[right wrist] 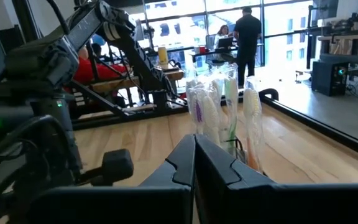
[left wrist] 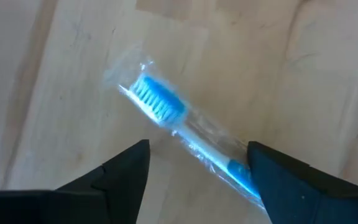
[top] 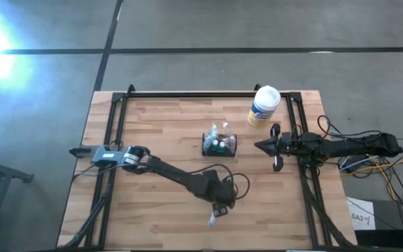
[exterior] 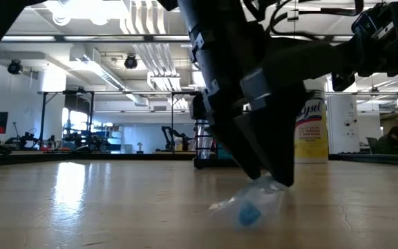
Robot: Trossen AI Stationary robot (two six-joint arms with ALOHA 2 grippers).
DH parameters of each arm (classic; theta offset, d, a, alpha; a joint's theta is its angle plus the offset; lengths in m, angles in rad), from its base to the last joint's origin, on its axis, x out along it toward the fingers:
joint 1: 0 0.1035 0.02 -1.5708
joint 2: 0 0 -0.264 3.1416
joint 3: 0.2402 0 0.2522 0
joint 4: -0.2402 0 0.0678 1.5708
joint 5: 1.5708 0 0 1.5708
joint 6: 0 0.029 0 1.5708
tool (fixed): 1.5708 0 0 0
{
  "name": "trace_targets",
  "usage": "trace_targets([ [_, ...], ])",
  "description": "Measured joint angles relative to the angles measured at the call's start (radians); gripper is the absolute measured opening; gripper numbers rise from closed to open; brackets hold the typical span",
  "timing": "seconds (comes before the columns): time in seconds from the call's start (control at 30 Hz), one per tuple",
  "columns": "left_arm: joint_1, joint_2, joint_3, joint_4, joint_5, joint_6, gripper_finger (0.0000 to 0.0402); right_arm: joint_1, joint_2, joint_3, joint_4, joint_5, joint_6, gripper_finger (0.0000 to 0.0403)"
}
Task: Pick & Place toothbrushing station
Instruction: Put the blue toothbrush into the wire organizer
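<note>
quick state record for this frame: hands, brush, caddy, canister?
left hand: open, fingers either side of the wrapped blue toothbrush lying on the table, near the front edge
right hand: shut, empty, at the table's right side, facing the caddy
caddy: mid-table, upright, wrapped brushes standing in it
canister: upright, back right

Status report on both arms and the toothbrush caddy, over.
Left gripper open, straddling wrapped blue toothbrush on the table. Right gripper shut, waiting near caddy. White canister stands behind, not obstructing.
</note>
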Motion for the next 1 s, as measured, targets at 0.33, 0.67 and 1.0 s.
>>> trace_targets([
  [0.33,0.002,-0.009,-0.043,-0.001,0.025,0.087,0.0213,0.0,0.0,0.0,0.004,0.0,0.0,0.0008],
  [0.67,0.002,-0.014,-0.046,-0.014,0.054,0.167,0.0023,0.0,0.0,0.0,0.004,0.0,-0.001,0.0008],
  [1.0,-0.007,-0.105,-0.056,-0.047,0.016,0.268,0.0004,0.0,0.0,0.0,0.005,0.001,-0.001,0.0008],
])
